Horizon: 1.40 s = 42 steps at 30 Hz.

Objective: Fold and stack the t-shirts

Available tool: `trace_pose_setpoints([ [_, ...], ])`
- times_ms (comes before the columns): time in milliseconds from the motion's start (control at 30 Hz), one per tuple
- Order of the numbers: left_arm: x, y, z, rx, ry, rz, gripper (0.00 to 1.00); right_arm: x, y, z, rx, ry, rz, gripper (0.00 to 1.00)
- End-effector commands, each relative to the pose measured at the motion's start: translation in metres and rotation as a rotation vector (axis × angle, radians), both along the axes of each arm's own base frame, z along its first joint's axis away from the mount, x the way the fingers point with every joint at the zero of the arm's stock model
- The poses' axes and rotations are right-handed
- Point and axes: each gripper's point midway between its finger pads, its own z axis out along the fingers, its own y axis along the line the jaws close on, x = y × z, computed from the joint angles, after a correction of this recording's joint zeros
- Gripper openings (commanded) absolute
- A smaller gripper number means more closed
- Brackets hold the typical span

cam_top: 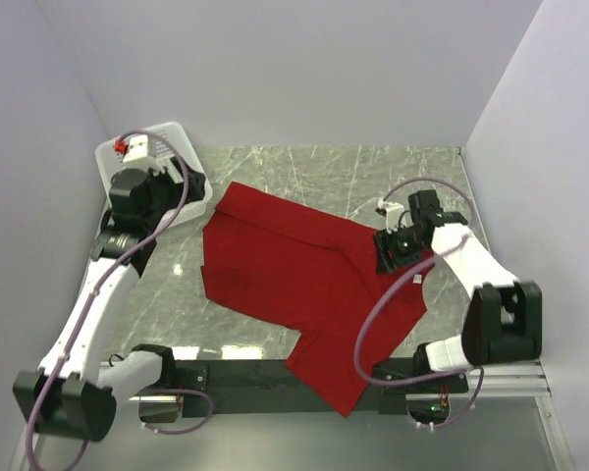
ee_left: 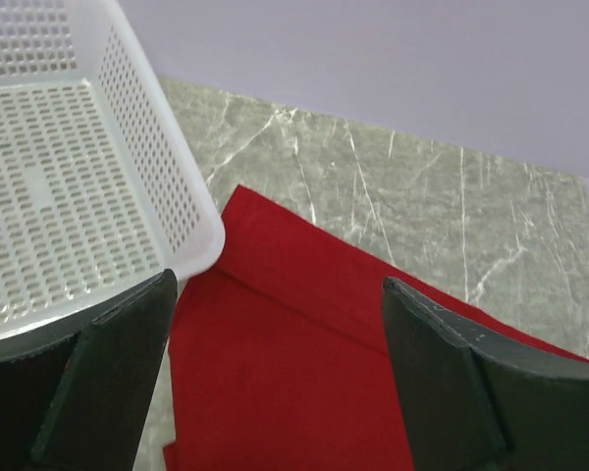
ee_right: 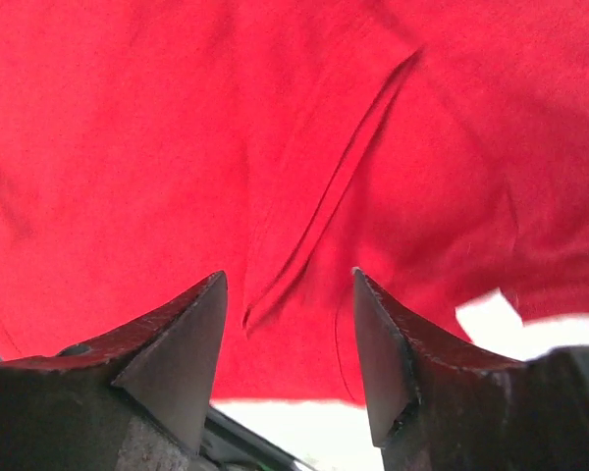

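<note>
Sprawling across the table (cam_top: 373,172), a red t-shirt (cam_top: 294,275) overhangs its near edge.
Left gripper (ee_left: 277,285) by the far-left basket (ee_left: 128,167), right gripper (ee_right: 289,278) above the shirt's right side; both jaws spread, empty.

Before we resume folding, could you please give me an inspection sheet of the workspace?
Surface: marble-patterned table, flat.
Job's things: one red t-shirt, spread out unfolded, one end reaching over the near edge.
Clutter: white mesh basket at the far left corner.
Grippers: left gripper open beside the basket, holding nothing; right gripper open above the shirt.
Cables: lilac cables loop along both arms.
Surroundings: plain pale walls.
</note>
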Motion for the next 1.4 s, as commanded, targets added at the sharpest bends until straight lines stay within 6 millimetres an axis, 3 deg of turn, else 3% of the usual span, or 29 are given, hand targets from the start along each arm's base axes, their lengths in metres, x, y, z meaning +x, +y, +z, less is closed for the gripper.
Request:
trace_pose_setpoints([
  [0, -0.026, 0.004, 0.003, -0.015, -0.005, 0.001, 0.90, 0.041, 0.008, 0.006, 0.033, -0.004, -0.182, 0.61],
  [167, -0.051, 0.010, 0.001, -0.007, -0.014, 0.010, 0.96, 0.063, 0.014, -0.013, 0.035, 0.088, -0.193, 0.57],
  [500, -0.059, 0.016, -0.005, -0.022, -0.006, 0.049, 0.97, 0.095, 0.013, -0.038, 0.001, 0.146, -0.204, 0.53],
  [733, -0.057, 0.014, -0.009, -0.027, 0.006, 0.040, 0.97, 0.097, 0.016, -0.051, 0.001, 0.191, -0.182, 0.47],
  [1000, -0.053, 0.011, -0.011, -0.030, 0.014, 0.028, 0.96, 0.096, 0.021, -0.059, 0.011, 0.227, -0.166, 0.45],
  [1200, -0.053, 0.011, -0.012, -0.029, 0.019, 0.028, 0.97, 0.093, 0.023, -0.056, 0.020, 0.225, -0.138, 0.27],
  [1300, -0.053, 0.011, -0.013, -0.030, 0.020, 0.029, 0.97, 0.090, 0.024, -0.044, 0.020, 0.179, -0.112, 0.14],
  [1367, -0.052, 0.011, -0.013, -0.032, 0.019, 0.031, 0.97, 0.086, 0.025, -0.035, 0.020, 0.146, -0.091, 0.11],
])
